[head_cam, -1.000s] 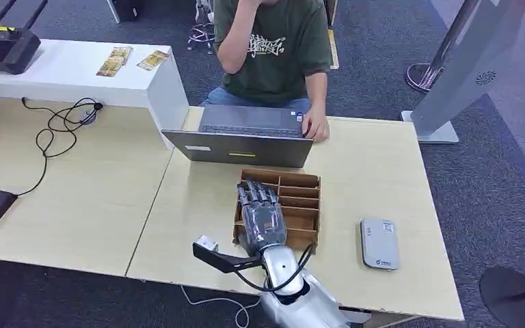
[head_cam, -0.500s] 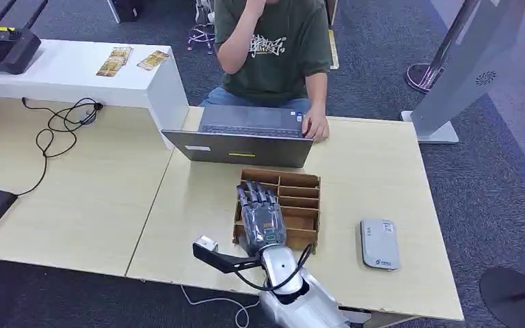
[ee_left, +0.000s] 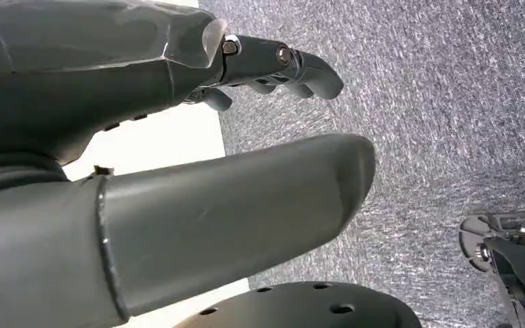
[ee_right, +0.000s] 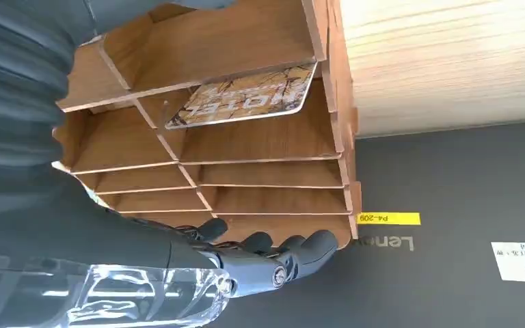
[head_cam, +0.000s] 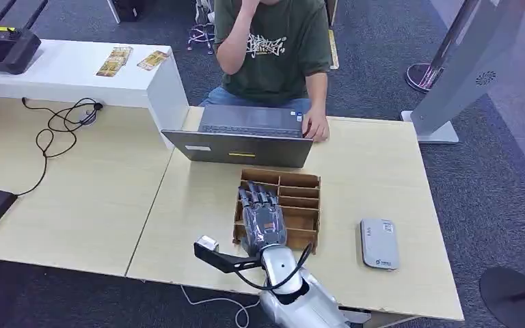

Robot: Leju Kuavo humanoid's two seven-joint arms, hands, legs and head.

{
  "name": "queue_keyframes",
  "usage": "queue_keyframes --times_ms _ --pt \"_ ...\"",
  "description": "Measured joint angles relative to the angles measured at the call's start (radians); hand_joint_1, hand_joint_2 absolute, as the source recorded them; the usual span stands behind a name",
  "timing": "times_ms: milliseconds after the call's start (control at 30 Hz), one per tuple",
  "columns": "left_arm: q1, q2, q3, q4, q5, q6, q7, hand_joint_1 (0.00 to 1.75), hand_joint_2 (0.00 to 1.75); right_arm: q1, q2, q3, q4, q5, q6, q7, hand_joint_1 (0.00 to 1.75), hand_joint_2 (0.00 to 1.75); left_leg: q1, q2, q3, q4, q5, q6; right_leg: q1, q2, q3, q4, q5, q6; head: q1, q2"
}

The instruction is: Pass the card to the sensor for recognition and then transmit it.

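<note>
Since a second ago the right hand (head_cam: 263,217) is seen to have been held almost still over the wooden rack (head_cam: 299,203), so the reach for the card (ee_right: 246,97) is judged barely begun. The card is lodged in a rack slot, ungrasped (its face reads "MOTEL"). The hand is held palm down, fingers extended and apart, nothing held. The left hand (ee_left: 178,171) is hung above carpet, fingers loosely apart. The sensor (head_cam: 379,243) is left untouched.

An office: pale wood desks (head_cam: 383,171) stand on grey carpet (head_cam: 499,191), a person (head_cam: 273,48) works at a laptop (head_cam: 246,137) at the far edge, and a black cable (head_cam: 58,133) trails across the neighbouring desk.
</note>
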Motion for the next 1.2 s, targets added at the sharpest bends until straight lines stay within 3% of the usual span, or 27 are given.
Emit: queue_keyframes --times_ms 1200 --pt "0.001 0.000 0.013 0.001 -0.011 0.002 -0.006 0.00 0.00 0.032 -0.023 -0.008 -0.071 0.030 0.047 0.015 0.00 1.75 0.000 0.001 0.000 0.000 0.000 0.000 0.000 0.000 -0.001 0.000 0.000 0.000 0.000 0.000"
